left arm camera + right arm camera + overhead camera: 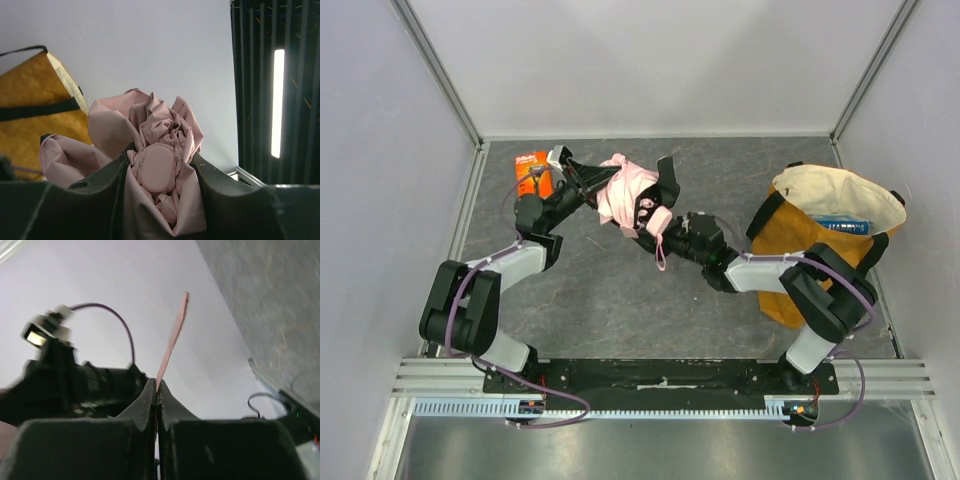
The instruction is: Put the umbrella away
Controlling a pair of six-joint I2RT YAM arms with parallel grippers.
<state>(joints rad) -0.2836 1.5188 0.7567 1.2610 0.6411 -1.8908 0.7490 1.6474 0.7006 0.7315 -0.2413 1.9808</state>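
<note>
Grey mottled table (620, 300) inside white walls, and everything is happening mid-air over the far half of it. The umbrella (623, 190) is up off the surface, a crumpled pale pink bundle slung between your two arms, left of centre. Your left gripper (161, 152) is clamped around the bunched fabric, and the wrist view shows folds bulging out between and above the fingers. Your right gripper (157, 387) has its fingers pressed flat together on the thin pink strap (173, 337), which sticks straight out past the tips.

So the bundle sits in the left grip on its far-left side, with the right gripper touching it only through the strap on its near-right side. The mustard tote bag (790, 250) stands well apart at the right, mouth open. An orange box (533, 172) lies behind the left arm.

This looks like the tidy-up before bagging. Hold the left grip firm so the fabric doesn't spill loose. Draw the strap taut but gently, because a pinch that thin could slip. Move both arms together if you head right, or the strap takes all the load. I can't tell from here whether the canopy is fastened.
</note>
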